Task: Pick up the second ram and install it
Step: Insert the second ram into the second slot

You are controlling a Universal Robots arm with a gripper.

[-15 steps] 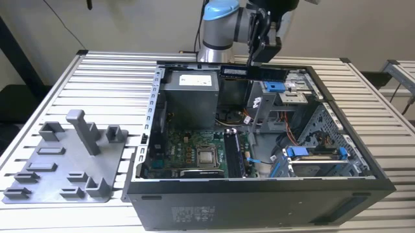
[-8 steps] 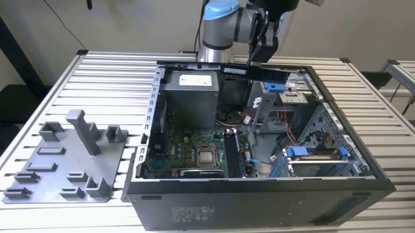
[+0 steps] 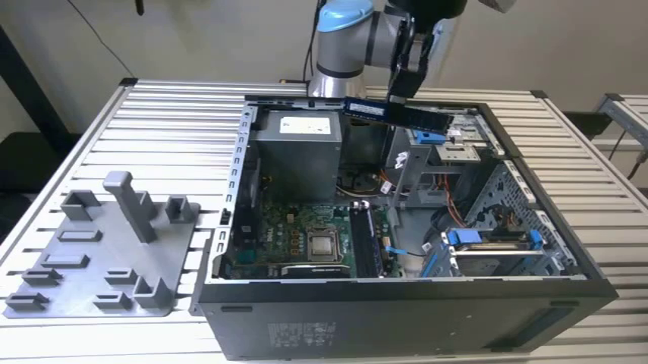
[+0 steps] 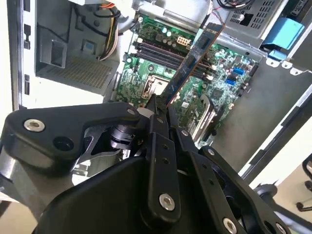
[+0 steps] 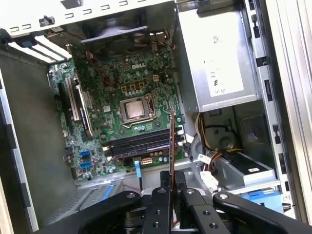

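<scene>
The gripper (image 3: 397,95) is pinched shut on the second ram (image 3: 420,116), gripping its upper edge. The second ram hangs roughly level above the rear of the open computer case (image 3: 405,318), well above the motherboard (image 3: 294,227).

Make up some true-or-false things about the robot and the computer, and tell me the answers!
1. The jaws are shut on the second ram. True.
2. The second ram is already plugged in. False: it is held in the air above the computer case, not touching the motherboard.
3. The computer case is open, so you can see inside. True.
4. The grey tray sits inside the case. False: the grey tray lies on the table, at the exterior view's left of the case.
5. The motherboard is green. True.
</scene>
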